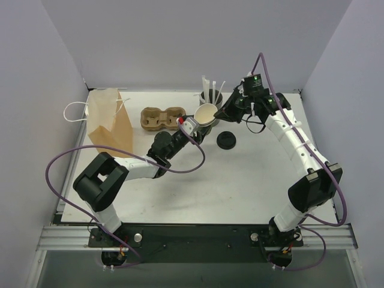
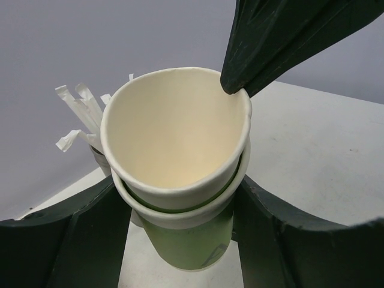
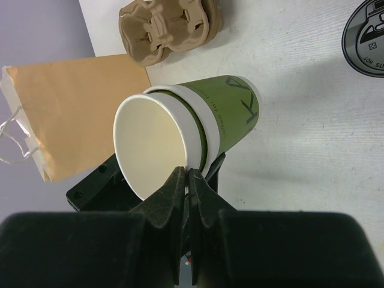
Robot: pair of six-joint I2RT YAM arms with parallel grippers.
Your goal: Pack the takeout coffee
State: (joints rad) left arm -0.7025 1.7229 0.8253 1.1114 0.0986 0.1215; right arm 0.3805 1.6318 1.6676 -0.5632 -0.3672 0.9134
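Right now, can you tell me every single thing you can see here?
paper bag: one, brown with white handles, back left of the table
cup carrier: one, brown cardboard, right of the bag
outer cup: one, green, tilted, between the grippers
inner cup: one, cream inside, nested in the outer cup
lid: one, black, flat on the table, on no cup
straw holder: one, dark grey, back edge
straws: several, white, standing in the holder
table: one, white
left gripper: one, black, fingers either side of the outer cup
right gripper: one, black, pinching the inner cup's rim
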